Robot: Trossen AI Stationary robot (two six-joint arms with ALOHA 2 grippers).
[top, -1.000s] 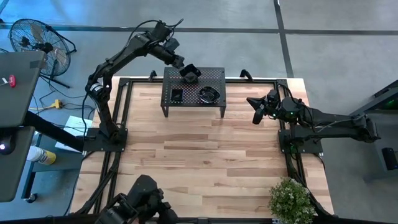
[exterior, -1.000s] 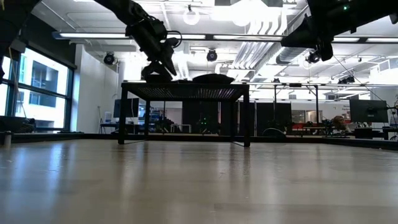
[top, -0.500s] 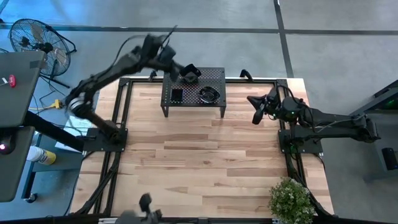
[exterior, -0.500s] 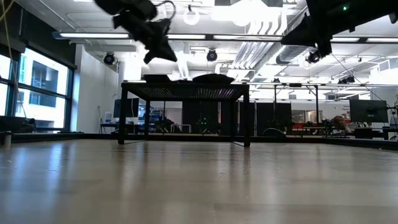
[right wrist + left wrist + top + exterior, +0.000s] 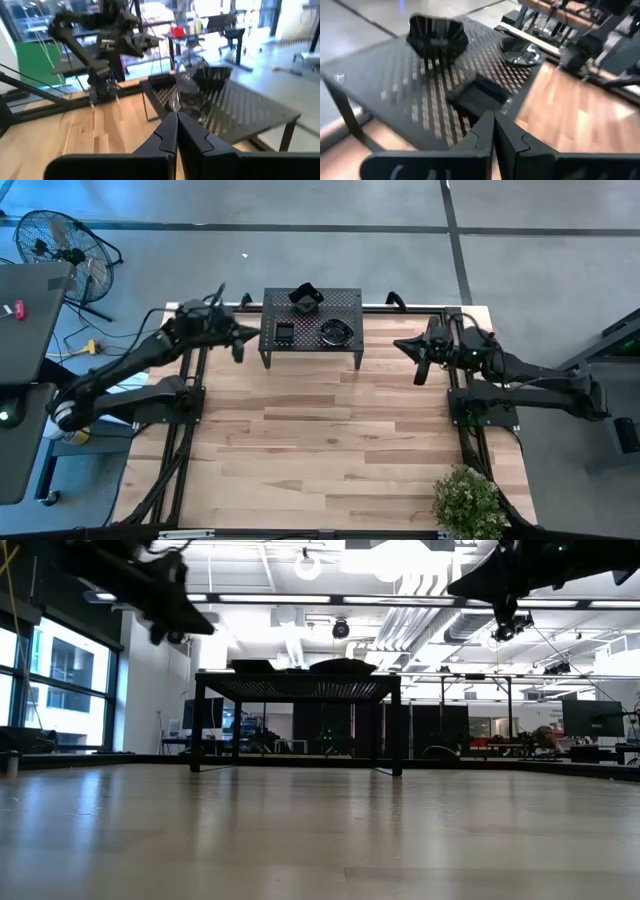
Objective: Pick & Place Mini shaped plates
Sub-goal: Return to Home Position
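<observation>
Three mini shaped plates lie on the black perforated rack [image 5: 311, 350], which stands at the table's far edge. They are a wavy-rimmed one [image 5: 305, 297] [image 5: 437, 35], a square one [image 5: 285, 332] [image 5: 480, 95] and a rounded one [image 5: 336, 331] [image 5: 520, 52]. My left gripper [image 5: 237, 347] [image 5: 493, 125] hangs shut and empty, just left of the rack. To the right of the rack, above the table, is my right gripper [image 5: 420, 372] [image 5: 176, 125], also shut and empty.
A potted plant [image 5: 466, 502] stands at the table's near right corner. Black frame rails [image 5: 190, 430] run along the table's left and right sides. A fan [image 5: 55, 242] stands on the floor beyond the far left corner. Bare wood [image 5: 320, 440] lies in front of the rack.
My left gripper has drawn back from the wavy-rimmed plate on the rack's far side. It has swung toward the table's left edge and now hangs beside the rack. The plate has stayed on the rack.
</observation>
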